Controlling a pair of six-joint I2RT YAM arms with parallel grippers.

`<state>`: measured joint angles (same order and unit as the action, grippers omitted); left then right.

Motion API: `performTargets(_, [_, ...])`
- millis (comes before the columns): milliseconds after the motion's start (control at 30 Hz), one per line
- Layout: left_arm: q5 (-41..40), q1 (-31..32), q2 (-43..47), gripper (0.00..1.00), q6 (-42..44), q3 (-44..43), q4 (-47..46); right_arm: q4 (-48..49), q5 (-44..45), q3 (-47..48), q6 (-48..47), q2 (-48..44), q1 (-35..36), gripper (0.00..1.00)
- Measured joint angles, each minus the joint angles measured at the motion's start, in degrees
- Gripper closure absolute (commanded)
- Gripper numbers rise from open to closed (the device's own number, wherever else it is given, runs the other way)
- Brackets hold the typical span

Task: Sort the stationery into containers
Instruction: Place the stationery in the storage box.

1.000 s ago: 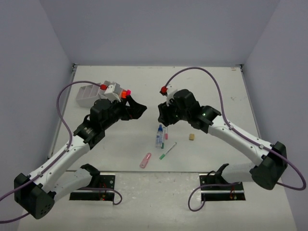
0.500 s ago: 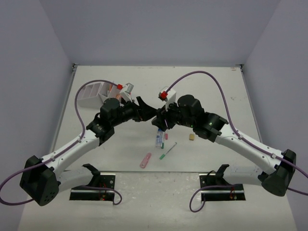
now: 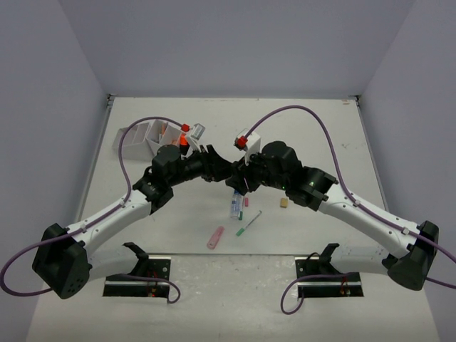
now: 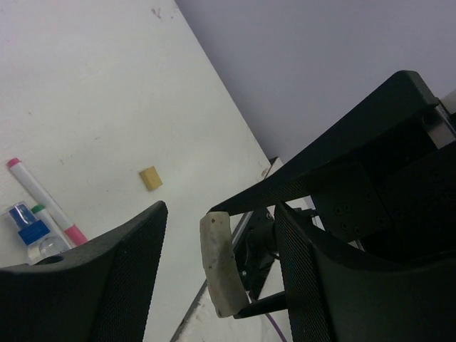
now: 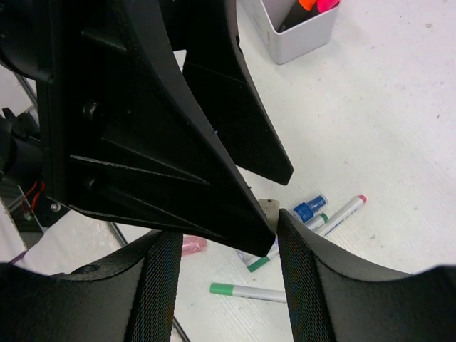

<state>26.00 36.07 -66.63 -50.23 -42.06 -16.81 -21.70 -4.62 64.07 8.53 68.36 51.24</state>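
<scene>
My right gripper (image 3: 235,178) is shut on a tan eraser (image 4: 219,267), pinched end to end so it bows. My left gripper (image 3: 218,167) is open, and its fingers (image 4: 107,271) straddle that eraser without touching it. In the right wrist view the left gripper's finger covers most of the eraser (image 5: 269,209) between my right gripper's (image 5: 228,228) fingers. On the table lie a blue-capped bottle (image 3: 235,203), a pink-tipped marker (image 5: 345,212), a green pen (image 3: 248,223), a pink highlighter (image 3: 215,236) and a second tan eraser (image 3: 284,203). The white organiser (image 3: 139,137) stands far left and holds orange and pink markers.
Both grippers meet above the table's middle, just behind the loose items. The organiser's corner (image 5: 299,35) shows in the right wrist view. Purple cables loop over both arms. Grey walls close in the table on three sides.
The left arm has swung right from beside the organiser until its open fingers enclose the eraser in the right gripper. The right gripper shifted slightly left and up to meet it.
</scene>
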Motion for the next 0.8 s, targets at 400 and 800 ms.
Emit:
performTargets(400, [1.24, -0.31, 0.25, 0.36, 0.24, 0.02, -2.91, -2.22, 5.43, 1.53, 0.43, 0.33, 0.5, 0.79])
performTargets(800, [6.47, -0.44, -1.71, 0.45, 3.25, -0.37, -4.39, -4.65, 5.52, 1.63, 0.31, -0.99, 0.51, 0.78])
